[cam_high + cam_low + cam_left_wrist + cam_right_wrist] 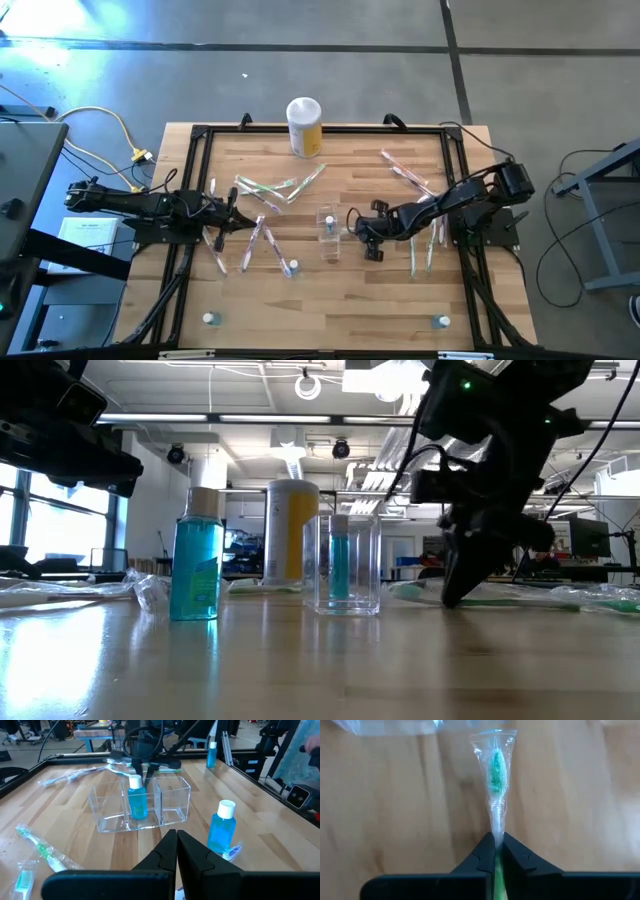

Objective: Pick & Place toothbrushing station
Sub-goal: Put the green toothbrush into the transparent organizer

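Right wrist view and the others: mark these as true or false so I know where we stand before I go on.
1. The right gripper is shut on a wrapped green toothbrush. True.
2. The clear organizer is empty. False: a blue bottle with a white cap stands in its middle compartment.
3. The left gripper is shut and holds nothing. True.
4. The yellow canister lies on its side near the table's front edge. False: it stands upright at the far edge.
5. A second blue bottle stands on the table outside the organizer. True.
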Robot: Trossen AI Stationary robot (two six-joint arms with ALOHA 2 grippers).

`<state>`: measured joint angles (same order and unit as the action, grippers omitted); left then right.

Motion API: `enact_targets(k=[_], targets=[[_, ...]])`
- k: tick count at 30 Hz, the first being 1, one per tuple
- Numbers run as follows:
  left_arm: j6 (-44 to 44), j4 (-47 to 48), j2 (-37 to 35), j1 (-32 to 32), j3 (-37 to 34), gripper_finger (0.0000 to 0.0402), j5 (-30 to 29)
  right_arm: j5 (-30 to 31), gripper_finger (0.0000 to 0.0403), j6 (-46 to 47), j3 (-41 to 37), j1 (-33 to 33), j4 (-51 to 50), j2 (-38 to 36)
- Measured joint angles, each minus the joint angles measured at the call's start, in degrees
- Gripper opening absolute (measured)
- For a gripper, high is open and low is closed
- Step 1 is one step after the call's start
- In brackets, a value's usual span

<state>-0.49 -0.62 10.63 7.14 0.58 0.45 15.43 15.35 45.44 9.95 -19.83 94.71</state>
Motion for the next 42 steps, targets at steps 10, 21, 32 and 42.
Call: enact_targets(k=[10,21,32,42], targets=[[0.02,-0.02,-0.02,0.00,0.00,0.0006,-0.17,15.96,0.0001,0.22,0.03,6.44,-3.52,-13.44],[0.10,-0.01,0.00,0.00,0.00,0.0006,-0.11,17.40,0.0002,-27.60,-6.29,9.21,36.22,-21.01],[0.17,0.00,0.00,-0.01,0.00,0.0006,0.09,-9.38,0.0002,-31.21,-15.62,-8.23,70.90,-21.00],[-0.02,-0.02,-0.02,0.00,0.00,0.0006,0.07,-25.76,0.0002,-19.41,-15.51,-17.57,92.82,-6.57]])
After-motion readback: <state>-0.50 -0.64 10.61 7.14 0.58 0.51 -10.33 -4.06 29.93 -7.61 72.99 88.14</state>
